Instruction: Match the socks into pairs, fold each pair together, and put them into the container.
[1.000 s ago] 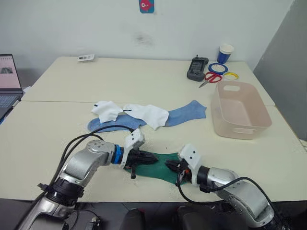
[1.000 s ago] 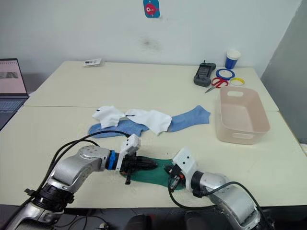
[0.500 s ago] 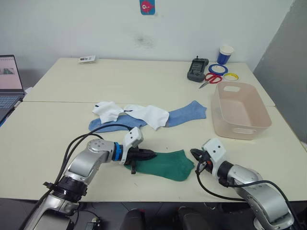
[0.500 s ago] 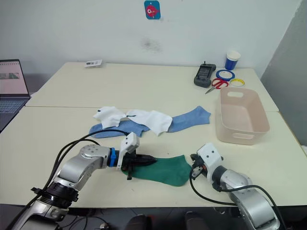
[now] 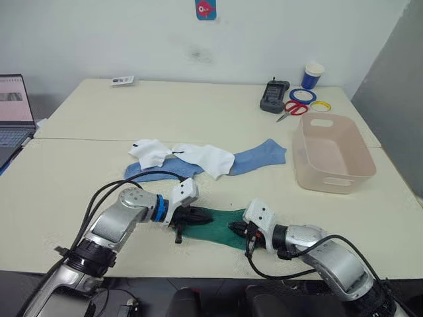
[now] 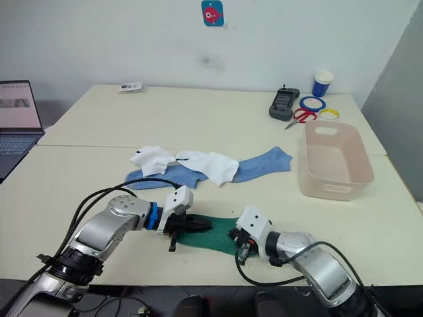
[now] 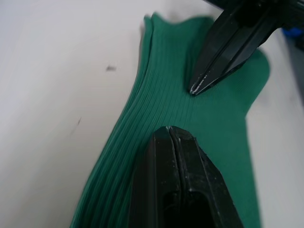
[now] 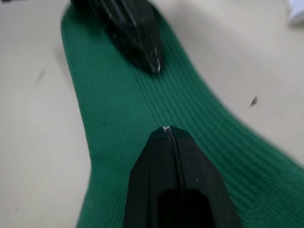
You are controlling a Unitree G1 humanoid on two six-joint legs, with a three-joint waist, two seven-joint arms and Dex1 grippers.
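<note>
Both of your grippers are resting on the dark green ribbed-cloth socks (image 5: 215,220) at the near edge of the pale cream table (image 5: 198,112). Your left gripper (image 5: 197,215) is lying on the green cloth's left end with its two black fingers pressed together, tips closed. Your right gripper (image 5: 239,230) is pressing on the right end, its black fingers also closed against each other. In your left wrist view, the closed fingers (image 7: 173,156) are sitting on the green ribbing, pointing at the other gripper's tip just ahead. Neither pair of fingers is visibly pinching cloth; they are lying on top of it. You cannot tell from these views whether the green cloth is one sock or two stacked.

Farther back, near the table's middle, two white soft-cloth socks (image 5: 182,156) are lying crumpled across two light blue socks. One blue sock (image 5: 259,156) is stretching right from under the white ones, and the other blue sock (image 5: 153,173) is showing at their left.

To your right, well apart from the socks, the pale pink-beige rectangular plastic bin (image 5: 317,129) is standing upright.

Beyond the bin, red-handled scissors (image 5: 291,109), rings of tape (image 5: 311,100), a dark handheld device (image 5: 272,96) and a blue-and-white paper cup (image 5: 312,74) are sitting at the far edge. An open laptop (image 5: 13,109) is sitting at your far left.
</note>
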